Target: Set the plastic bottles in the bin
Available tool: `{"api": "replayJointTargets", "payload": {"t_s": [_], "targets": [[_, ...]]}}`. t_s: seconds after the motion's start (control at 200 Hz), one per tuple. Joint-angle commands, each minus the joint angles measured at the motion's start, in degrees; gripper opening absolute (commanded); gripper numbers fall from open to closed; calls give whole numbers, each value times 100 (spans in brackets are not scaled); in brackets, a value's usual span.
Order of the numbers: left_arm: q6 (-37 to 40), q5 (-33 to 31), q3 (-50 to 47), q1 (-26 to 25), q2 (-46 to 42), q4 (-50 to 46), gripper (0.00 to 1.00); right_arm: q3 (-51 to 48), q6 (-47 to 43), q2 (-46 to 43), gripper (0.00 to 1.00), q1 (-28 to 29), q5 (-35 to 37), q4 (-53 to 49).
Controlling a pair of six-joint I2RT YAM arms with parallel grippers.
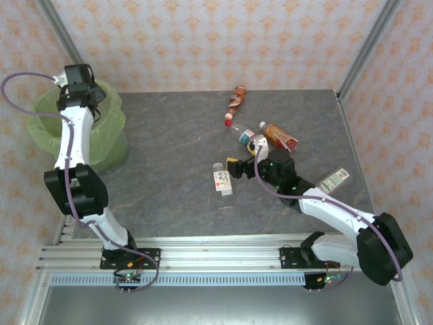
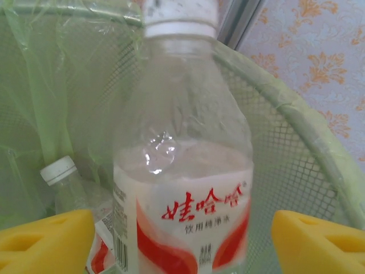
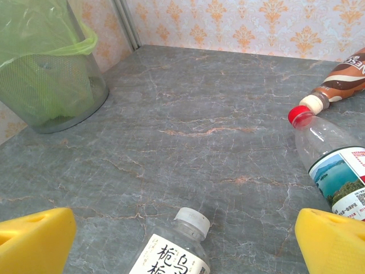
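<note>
Green-bagged bin (image 1: 108,132) is where the left gripper (image 1: 80,84) hangs, right above the opening, I'd guess so the drop can't miss. Its wrist cam gives what the overhead can't: a clear white-capped bottle (image 2: 182,171) upright between the yellow fingers (image 2: 51,240), which are spread with a gap on either side, not pinching it, so it looks let go. Another bottle (image 2: 65,182) lies down in the mesh. The right gripper (image 3: 182,228) sits well above the table (image 3: 199,114), fingers wide apart, holding nothing, a table bottle (image 3: 179,251) between them, likely lining up a grab. Overhead shows the other bottles (image 1: 267,135) bunched nearby, which the wrist cam mostly crops
</note>
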Motion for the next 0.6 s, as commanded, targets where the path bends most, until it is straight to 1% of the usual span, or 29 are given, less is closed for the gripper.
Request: {"api": "replayJointTargets", "payload": {"t_s": [0.0, 0.225, 0.29, 0.44, 0.596], "targets": [[-155, 206, -33, -9, -22, -136, 84, -58, -99, -53, 99, 28, 61, 87], [-292, 816, -270, -40, -239, 49, 89, -58, -108, 5, 99, 28, 66, 107], [-268, 884, -329, -107, -305, 109, 91, -50, -101, 27, 99, 24, 56, 124], [-187, 816, -289, -247, -427, 62, 92, -50, -88, 51, 99, 25, 46, 152], [-238, 487, -335, -302, -579, 106, 94, -76, -73, 33, 99, 24, 66, 144]]}}
